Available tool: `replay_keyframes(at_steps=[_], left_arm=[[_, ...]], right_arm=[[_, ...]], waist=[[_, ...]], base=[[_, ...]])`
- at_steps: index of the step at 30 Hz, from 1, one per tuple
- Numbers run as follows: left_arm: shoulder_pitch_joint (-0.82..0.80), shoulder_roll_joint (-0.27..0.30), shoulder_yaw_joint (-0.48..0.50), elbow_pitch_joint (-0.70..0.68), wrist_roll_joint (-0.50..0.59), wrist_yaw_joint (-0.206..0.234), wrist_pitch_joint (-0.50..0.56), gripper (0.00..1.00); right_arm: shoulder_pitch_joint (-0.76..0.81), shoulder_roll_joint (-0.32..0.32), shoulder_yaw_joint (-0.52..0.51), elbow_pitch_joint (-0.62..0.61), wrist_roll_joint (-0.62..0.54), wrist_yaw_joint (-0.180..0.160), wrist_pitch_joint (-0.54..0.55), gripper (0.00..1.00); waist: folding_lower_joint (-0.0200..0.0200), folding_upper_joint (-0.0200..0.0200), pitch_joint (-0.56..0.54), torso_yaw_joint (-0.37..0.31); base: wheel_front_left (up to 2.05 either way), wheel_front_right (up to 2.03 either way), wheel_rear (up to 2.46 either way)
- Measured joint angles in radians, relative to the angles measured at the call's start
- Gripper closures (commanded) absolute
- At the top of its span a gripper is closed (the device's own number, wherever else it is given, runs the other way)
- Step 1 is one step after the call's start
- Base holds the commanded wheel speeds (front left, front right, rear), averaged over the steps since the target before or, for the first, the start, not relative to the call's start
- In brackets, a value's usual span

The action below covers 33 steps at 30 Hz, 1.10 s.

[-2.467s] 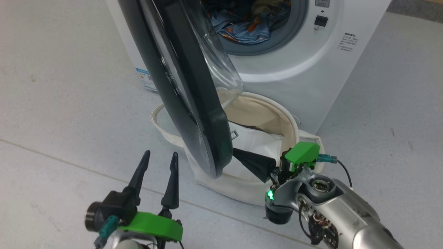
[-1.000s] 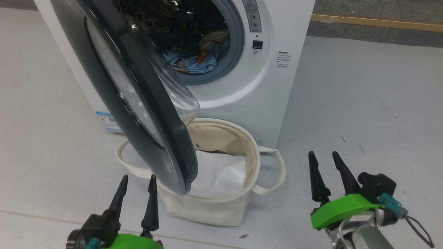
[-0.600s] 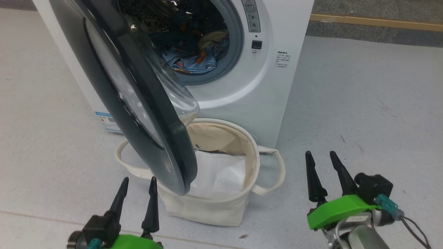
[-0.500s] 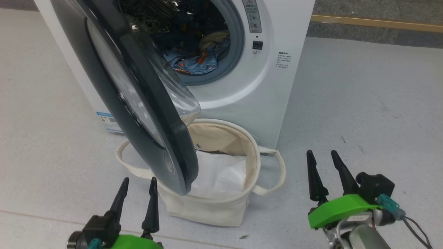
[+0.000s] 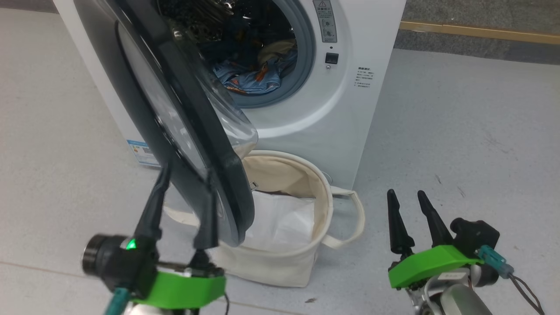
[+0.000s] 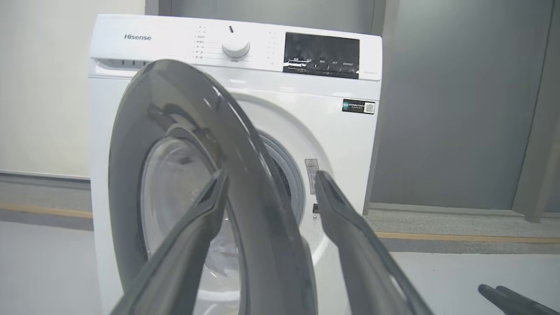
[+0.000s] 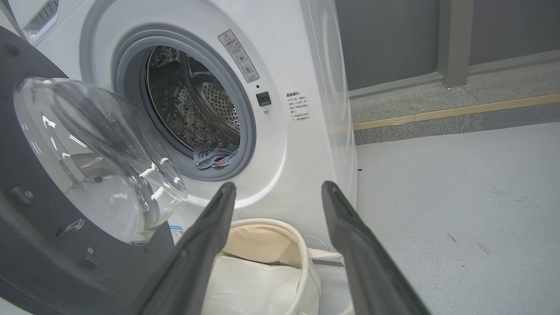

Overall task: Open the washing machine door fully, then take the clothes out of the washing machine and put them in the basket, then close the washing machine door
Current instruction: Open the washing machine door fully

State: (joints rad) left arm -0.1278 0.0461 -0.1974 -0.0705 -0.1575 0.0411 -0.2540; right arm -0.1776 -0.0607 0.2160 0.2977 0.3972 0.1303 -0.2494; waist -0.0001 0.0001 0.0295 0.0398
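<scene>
Left tool (image 5: 188, 173), spread wide and empty, is in front of the partly open washing machine door (image 5: 175, 109). Right tool (image 5: 405, 193), equally spread and empty, hangs over open floor (image 5: 459, 131). The clothes (image 5: 251, 78) lie inside the washing machine (image 5: 341, 122).

Pale grey floor (image 5: 459, 113) carries the washing machine (image 5: 306, 127), with the basket (image 5: 280, 262) just before it

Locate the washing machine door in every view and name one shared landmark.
Head view: washing machine door, upper left to centre.
Left wrist view: the door, centre-left.
Right wrist view: the door, left edge, glass bulging rightward.
Shared landmark: warning sticker right of the drum opening.
</scene>
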Motion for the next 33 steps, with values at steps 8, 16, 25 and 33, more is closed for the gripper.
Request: replay_keyframes(at_steps=[8, 16, 25, 33], left_arm=[[-0.067, 0.001, -0.149, -0.160, 0.110, 0.002, -0.003, 0.00], [-0.114, 0.001, -0.280, -0.051, 0.103, 0.018, 0.017, 1.00], [-0.165, 0.001, -0.377, 0.179, 0.022, 0.081, 0.050, 1.00], [-0.234, 0.007, -0.387, 0.340, 0.071, 0.176, 0.019, 1.00]], right_arm=[[-0.001, 0.000, 0.006, -0.007, 0.000, 0.000, 0.000, 0.00], [-0.006, 0.000, 0.019, -0.030, 0.010, 0.000, 0.000, 0.00], [-0.037, 0.001, 0.016, -0.043, 0.020, 0.000, 0.000, 0.00], [-0.044, 0.000, 0.012, -0.041, 0.026, 0.000, 0.000, 0.00]], waist=[[0.0000, 0.0000, 0.011, -0.015], [0.0000, 0.0000, 0.033, -0.046], [0.0000, 0.0000, 0.079, -0.071], [0.0001, 0.0000, 0.099, -0.056]], base=[[0.00, 0.00, 0.00], [0.00, 0.00, 0.00], [0.00, 0.00, 0.00], [0.00, 0.00, 0.00]])
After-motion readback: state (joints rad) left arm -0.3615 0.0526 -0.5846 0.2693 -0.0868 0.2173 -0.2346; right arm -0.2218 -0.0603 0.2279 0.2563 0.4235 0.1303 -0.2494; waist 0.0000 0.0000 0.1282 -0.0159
